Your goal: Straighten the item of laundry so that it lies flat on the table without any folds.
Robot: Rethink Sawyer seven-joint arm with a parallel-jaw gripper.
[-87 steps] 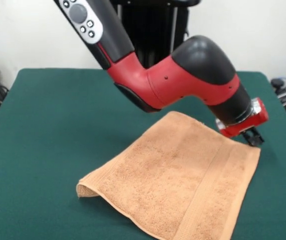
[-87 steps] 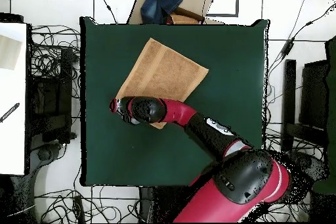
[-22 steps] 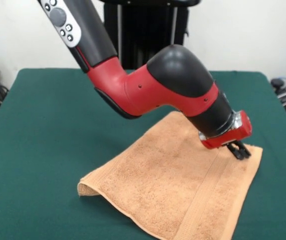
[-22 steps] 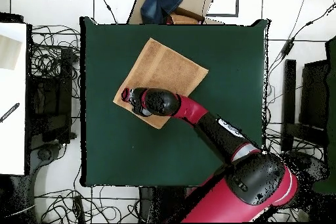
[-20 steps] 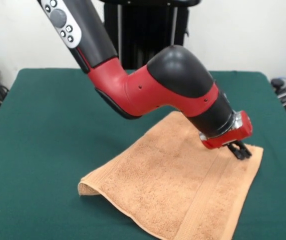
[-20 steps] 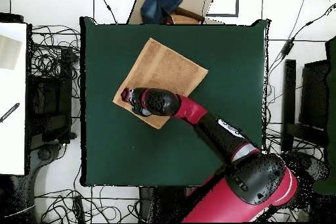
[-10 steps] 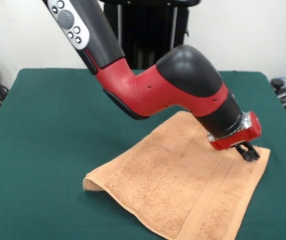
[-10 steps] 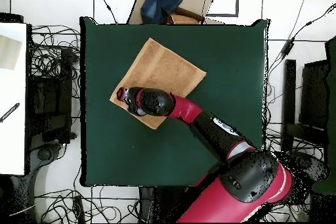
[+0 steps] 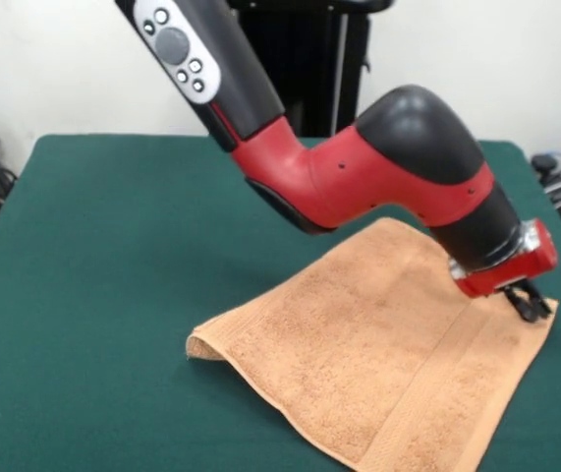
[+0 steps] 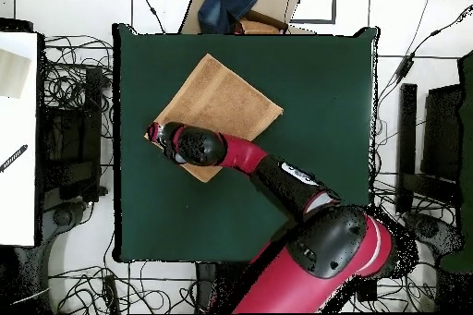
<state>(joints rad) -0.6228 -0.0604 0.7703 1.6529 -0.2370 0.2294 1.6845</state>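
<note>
Front view, left to right. The broad rectangular counter [image 9: 93, 256] with its dark green felt-like top is bare across its left part. Just left of centre begins the small rectangular peach-orange terry-cloth towel [image 9: 359, 354], lying at an angle to the counter edges. Its leftmost corner [image 9: 201, 346] is curled under into a small raised fold; the rest of the cloth spreads out rightward, largely flat, with mild rippling. A woven band stripe [image 9: 437, 379] runs parallel to the right-hand hem. My red and black arm [image 9: 378, 182] crosses above the towel from upper left, descending to the right. My gripper [image 9: 529, 303] is at the towel's far right corner, tips down on or at the cloth there. The dark tips sit close together, but I cannot tell whether they are pinching the corner or merely pressing on it. Overhead view: the towel [image 10: 217, 103] lies in the upper left part of the counter [image 10: 323, 145], well inside its edges, rotated like a diamond. My wrist covers the towel's lower left corner, and the gripper [image 10: 155, 134] shows just at that corner, near the counter's left side. The gripper's hold is not resolved in this view either.
</note>
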